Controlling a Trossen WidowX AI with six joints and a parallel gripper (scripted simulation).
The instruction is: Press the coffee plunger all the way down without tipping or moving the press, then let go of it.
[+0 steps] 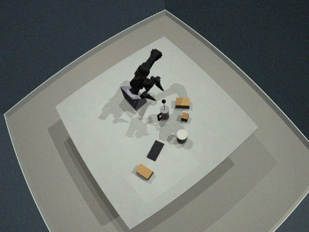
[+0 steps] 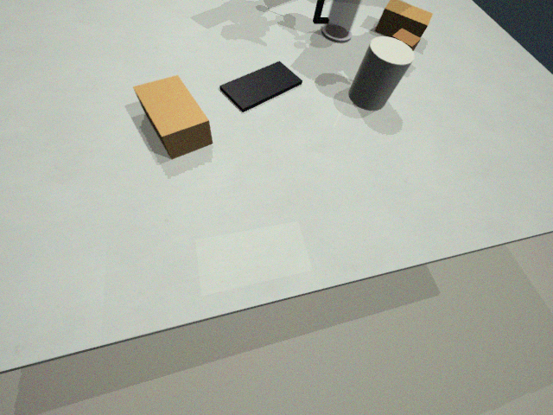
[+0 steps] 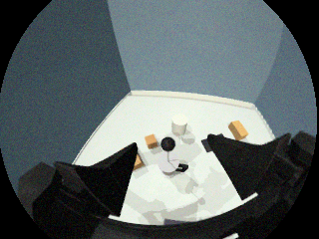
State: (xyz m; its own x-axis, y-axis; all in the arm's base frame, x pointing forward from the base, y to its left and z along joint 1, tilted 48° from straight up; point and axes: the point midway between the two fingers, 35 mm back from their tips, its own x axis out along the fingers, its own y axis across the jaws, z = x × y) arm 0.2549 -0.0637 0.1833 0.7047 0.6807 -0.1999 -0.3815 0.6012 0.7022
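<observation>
The coffee press (image 1: 164, 114) (image 2: 343, 16) (image 3: 169, 166) stands upright on the table, a clear cylinder with a black handle. Its top is cut off in the exterior view. The plunger's black round knob (image 1: 163, 101) (image 3: 167, 144) stands up on a thin rod, well above the lid. My gripper (image 1: 159, 95) (image 3: 172, 142) is open and empty, its two fingers spread wide. In the top view the fingertips are just up and left of the knob. In the wrist view the knob shows between the fingertips, beyond them; the exact distance is unclear. The gripper is outside the exterior view.
An orange block (image 1: 182, 102) (image 2: 403, 16) and a small orange cube (image 1: 185, 116) (image 3: 151, 141) lie right of the press. A white-topped cylinder (image 1: 181, 135) (image 2: 379, 78) (image 3: 179, 124) stands nearby. A black slab (image 1: 155, 150) (image 2: 261, 86) and another orange block (image 1: 144, 171) (image 2: 172, 107) (image 3: 238, 129) lie farther off.
</observation>
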